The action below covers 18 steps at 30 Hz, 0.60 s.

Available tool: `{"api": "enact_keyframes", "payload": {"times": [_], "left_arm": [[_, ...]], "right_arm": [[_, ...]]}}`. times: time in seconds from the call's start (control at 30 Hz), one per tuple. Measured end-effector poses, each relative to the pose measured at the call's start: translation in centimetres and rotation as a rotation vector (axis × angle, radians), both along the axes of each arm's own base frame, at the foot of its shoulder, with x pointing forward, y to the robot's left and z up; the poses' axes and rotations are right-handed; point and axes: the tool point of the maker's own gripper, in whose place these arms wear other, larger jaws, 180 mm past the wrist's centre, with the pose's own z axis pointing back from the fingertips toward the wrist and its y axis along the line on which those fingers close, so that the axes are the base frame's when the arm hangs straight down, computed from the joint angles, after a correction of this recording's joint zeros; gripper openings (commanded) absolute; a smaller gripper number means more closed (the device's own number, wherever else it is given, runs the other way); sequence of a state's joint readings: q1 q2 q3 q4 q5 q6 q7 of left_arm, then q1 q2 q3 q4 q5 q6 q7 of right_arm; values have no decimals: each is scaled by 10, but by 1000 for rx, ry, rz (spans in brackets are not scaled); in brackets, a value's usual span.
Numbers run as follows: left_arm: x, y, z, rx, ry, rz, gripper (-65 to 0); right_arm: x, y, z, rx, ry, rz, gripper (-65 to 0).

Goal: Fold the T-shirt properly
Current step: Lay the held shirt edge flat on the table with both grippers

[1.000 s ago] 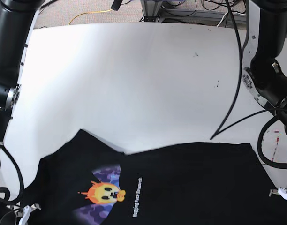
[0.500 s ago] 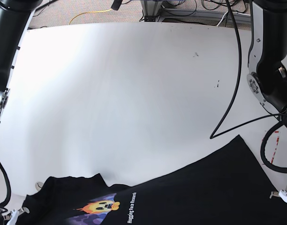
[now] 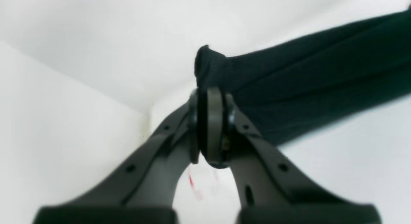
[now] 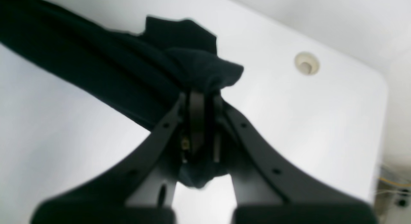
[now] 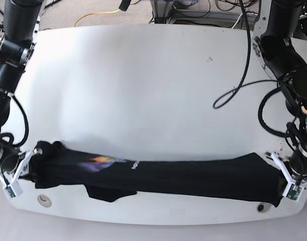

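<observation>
The black T-shirt (image 5: 193,175) hangs stretched as a long narrow band along the table's front edge, and its printed patch (image 5: 96,161) shows blurred near the left end. On the base view's left, my right gripper (image 5: 29,161) is shut on that end. The right wrist view shows its jaws (image 4: 199,99) pinching bunched fabric of the T-shirt (image 4: 96,63). On the base view's right, my left gripper (image 5: 280,173) is shut on the other end. In the left wrist view the closed jaws (image 3: 210,102) clamp a fold of the T-shirt (image 3: 305,76).
The white table (image 5: 143,90) stretches back behind the shirt. Round holes sit near its front edge (image 5: 43,200) (image 5: 261,207); one hole (image 4: 306,64) shows in the right wrist view. A black cable (image 5: 239,85) loops over the table's right side. The front edge is close under the shirt.
The shirt has moved from a broad sheet close to the camera to a taut narrow band near the table's front edge. Both arms have swung down with it.
</observation>
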State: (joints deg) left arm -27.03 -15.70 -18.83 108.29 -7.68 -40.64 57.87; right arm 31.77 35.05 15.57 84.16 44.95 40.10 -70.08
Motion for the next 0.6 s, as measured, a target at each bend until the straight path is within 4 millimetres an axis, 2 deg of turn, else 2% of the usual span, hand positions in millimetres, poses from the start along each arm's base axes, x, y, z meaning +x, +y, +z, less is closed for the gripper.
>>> {"api": "enact_keyframes", "payload": {"times": [0.1, 0.17, 0.27, 0.47, 0.6], "left_arm": [[-15, -1, -35, -42, 76, -12, -650], [-30, 4, -60, -82, 127, -8, -650], [-51, 15, -92, -113, 202, 25, -650], [-93, 16, -147, -155, 349, 29, -650], [-119, 24, -171, -191, 409, 63, -650]], "right_arm": [[-25, 4, -36, 24, 52, -8, -650], [-47, 8, -70, 24, 132, -17, -650], [-68, 12, -91, 46, 168, -29, -650], [-103, 17, -117, 88, 206, -53, -650], [-132, 15, -146, 84, 297, -85, -650]]}}
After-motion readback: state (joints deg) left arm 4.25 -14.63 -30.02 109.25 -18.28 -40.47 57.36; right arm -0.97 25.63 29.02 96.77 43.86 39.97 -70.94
